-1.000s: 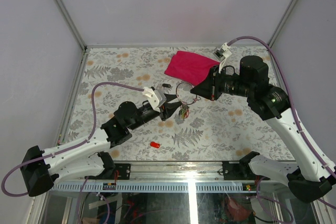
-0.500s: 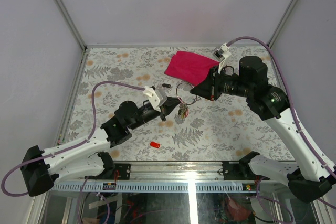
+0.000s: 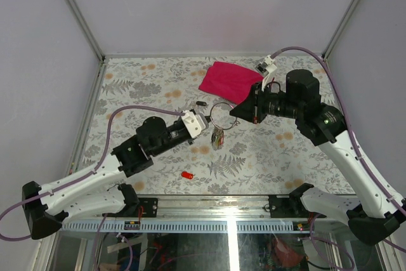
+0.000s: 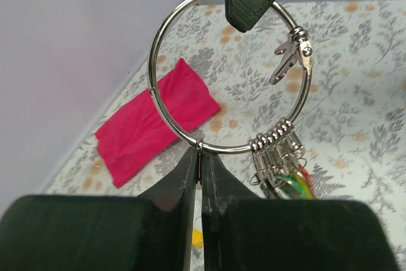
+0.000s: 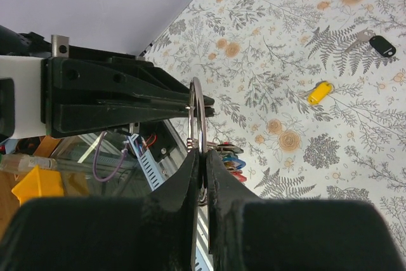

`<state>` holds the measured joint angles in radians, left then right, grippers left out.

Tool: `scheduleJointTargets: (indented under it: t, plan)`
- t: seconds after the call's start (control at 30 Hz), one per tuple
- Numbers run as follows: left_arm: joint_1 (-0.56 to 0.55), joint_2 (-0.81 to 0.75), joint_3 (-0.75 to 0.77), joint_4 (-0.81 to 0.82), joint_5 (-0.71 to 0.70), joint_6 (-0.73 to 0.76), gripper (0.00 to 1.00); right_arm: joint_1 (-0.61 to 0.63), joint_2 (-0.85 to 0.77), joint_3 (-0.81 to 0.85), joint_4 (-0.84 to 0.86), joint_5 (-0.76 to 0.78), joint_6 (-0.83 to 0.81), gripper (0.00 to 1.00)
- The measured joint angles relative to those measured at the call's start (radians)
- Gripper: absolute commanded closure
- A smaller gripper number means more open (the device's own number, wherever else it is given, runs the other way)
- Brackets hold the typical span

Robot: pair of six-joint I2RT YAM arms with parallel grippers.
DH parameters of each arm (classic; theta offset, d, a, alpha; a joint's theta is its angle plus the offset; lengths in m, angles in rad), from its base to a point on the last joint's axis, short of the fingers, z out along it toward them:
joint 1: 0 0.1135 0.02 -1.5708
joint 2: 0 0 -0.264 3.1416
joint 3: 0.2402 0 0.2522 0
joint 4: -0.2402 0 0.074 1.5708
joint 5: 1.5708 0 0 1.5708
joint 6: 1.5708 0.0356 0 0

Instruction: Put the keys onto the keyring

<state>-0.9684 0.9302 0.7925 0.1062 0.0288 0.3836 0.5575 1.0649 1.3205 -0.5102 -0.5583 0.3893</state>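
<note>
Floral table (image 3: 273,157), white walls round it. You have the keyring (image 4: 150,69) lifted off the surface, strung between both arms. Your left gripper (image 4: 199,150) is clenched on a small metal clip looped on one side of the keyring, and your right gripper (image 5: 202,153) is clenched on the opposite side. The right one pinches bare wire and nothing else. The bunch of keys (image 4: 282,157) hangs from the keyring just beside the left fingertips, coloured heads down. A small clasp (image 4: 293,52) sits on the wire between that bunch and the right gripper. It looks closed, but I cannot tell for sure.

Progress: early, I judge. The keyring is secured in the air, and that is all that is done.

- The red key (image 3: 187,174) lies on the table well apart from the keyring, toward the arm bases.
- The yellow key (image 5: 320,92) lies flat on the table near the keyring and shows mainly in the right wrist view.
- A black key (image 5: 382,45) lies near the yellow one.
- Neither the red nor the yellow key is on the wire.
- The pink cloth (image 3: 228,82) lies just beyond the keyring, on the far side.

Left to do: get the keyring open, fetch the yellow key, thread it, and do the same for the red. Both your grippers are taken up with the keyring, so one probably has to release before any key gets picked up.
</note>
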Motion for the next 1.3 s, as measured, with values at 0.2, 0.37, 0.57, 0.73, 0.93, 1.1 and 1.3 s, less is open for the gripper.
scheduleJointTargets:
  t: [0.2, 0.37, 0.57, 0.73, 0.93, 1.1, 1.3]
  plan:
    - [-0.002, 0.008, 0.053, -0.100, -0.015, 0.142, 1.00, 0.000, 0.000, -0.018, 0.008, -0.002, 0.001, 0.99]
    - [-0.007, 0.018, 0.095, -0.174, -0.037, 0.290, 1.00, 0.000, 0.000, -0.040, 0.024, -0.004, 0.000, 0.85]
    - [-0.005, 0.020, 0.110, -0.238, -0.095, 0.475, 1.00, 0.000, -0.004, -0.057, 0.021, -0.002, -0.009, 0.69]
    - [-0.004, 0.011, 0.109, -0.281, -0.116, 0.615, 1.00, 0.000, -0.033, -0.057, 0.020, 0.013, -0.027, 0.59]
    - [-0.004, -0.027, 0.105, -0.297, -0.089, 0.806, 1.00, 0.000, -0.076, -0.058, 0.020, 0.028, -0.062, 0.52]
    - [-0.004, -0.052, 0.092, -0.341, -0.048, 1.005, 1.00, -0.001, -0.086, -0.082, 0.023, 0.045, -0.097, 0.51]
    - [-0.009, -0.054, 0.090, -0.421, -0.010, 1.187, 1.00, 0.000, -0.137, -0.217, 0.082, 0.052, -0.146, 0.49]
